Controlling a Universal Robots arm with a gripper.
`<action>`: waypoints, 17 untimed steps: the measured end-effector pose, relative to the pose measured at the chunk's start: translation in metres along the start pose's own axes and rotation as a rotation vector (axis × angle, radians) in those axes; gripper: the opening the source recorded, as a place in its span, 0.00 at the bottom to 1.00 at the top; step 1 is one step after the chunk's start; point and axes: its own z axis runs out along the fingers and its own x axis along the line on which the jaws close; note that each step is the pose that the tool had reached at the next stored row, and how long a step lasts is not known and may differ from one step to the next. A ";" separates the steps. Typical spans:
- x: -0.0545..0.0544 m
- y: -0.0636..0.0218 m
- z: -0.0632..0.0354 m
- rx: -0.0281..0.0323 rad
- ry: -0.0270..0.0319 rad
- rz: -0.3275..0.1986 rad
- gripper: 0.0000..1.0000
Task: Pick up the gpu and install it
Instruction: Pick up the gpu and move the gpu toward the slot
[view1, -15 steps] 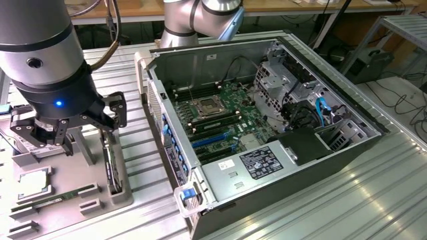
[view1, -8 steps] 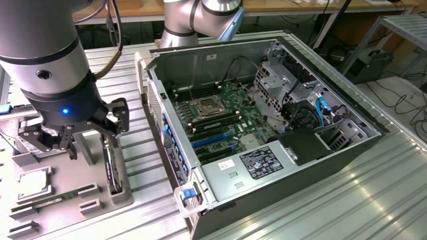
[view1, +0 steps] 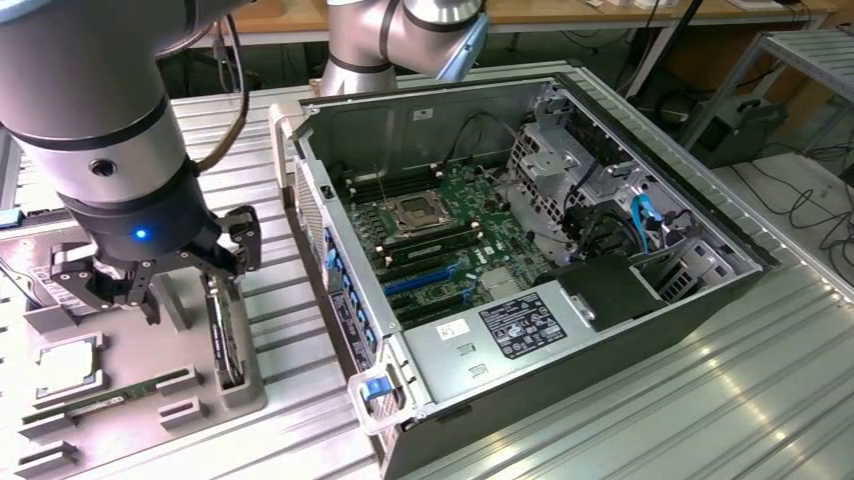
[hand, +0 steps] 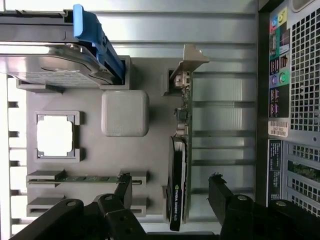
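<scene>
gpu (hand: 178, 160): stands on edge in a slot of the fixture tray (hand: 155, 150), just beside the open PC case (view1: 534, 250); not yet lifted.
gripper (hand: 172, 182): jaws apart, one finger on each side of the card, neither touching it (as read from the wrist view).
grasp, judgement: centre on the black shroud, close squarely on the two flat faces, stay off the bare board parts, and pull straight out of the slot.
gpu build: thin green board, glossy black shroud, pale folded metal bracket (hand: 190, 55) at one end.
tray: matte grey plastic with blocky pockets.
neighbours: silvery hard drive (hand: 50, 67); slim green memory stick (hand: 85, 178).
</scene>
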 end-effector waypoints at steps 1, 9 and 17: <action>0.000 0.0001 0.0018 0.0000 0.0003 0.000 0.73; -0.002 0.0004 0.0161 0.0037 0.0021 0.000 0.73; -0.006 -0.0002 0.0326 0.0052 0.0024 0.000 0.73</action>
